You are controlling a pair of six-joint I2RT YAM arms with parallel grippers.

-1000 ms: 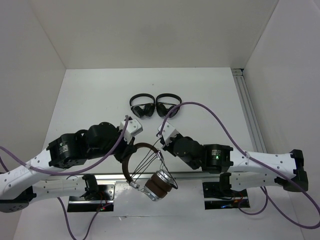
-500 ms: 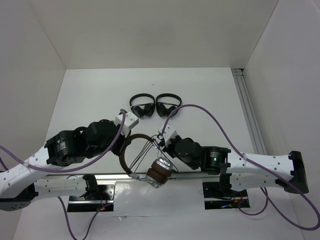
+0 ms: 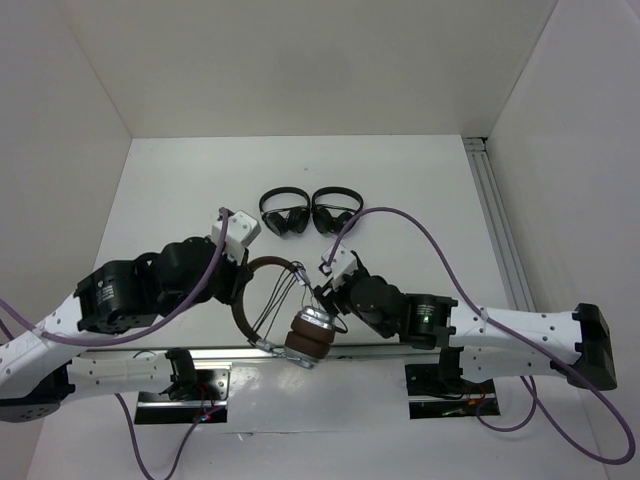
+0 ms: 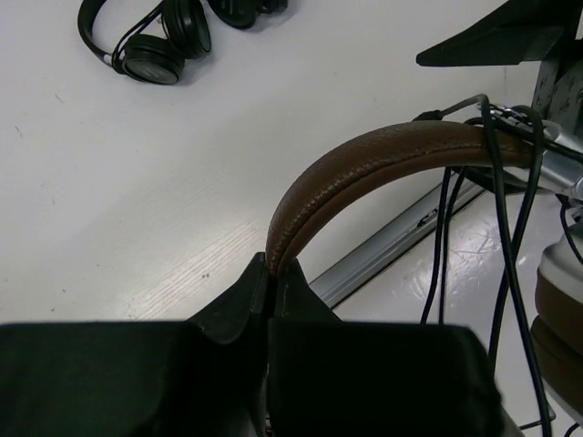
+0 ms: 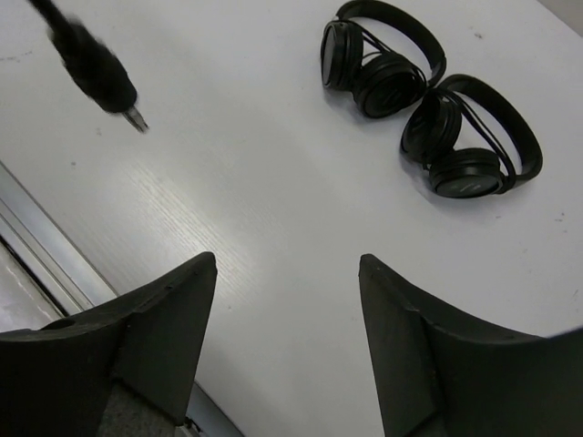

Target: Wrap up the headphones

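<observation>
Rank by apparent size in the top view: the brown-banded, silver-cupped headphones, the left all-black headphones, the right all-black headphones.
1. Brown-banded, silver-cupped headphones, though raised nearer the camera.
2. Left all-black headphones and right all-black headphones: alike, unranked.

top cam looks down on the whole bench (image 3: 180, 190); close-in wrist cams face roughly 3 o'clock (left) and 10 o'clock (right); all catch the black headphones (image 3: 288, 224).
</observation>
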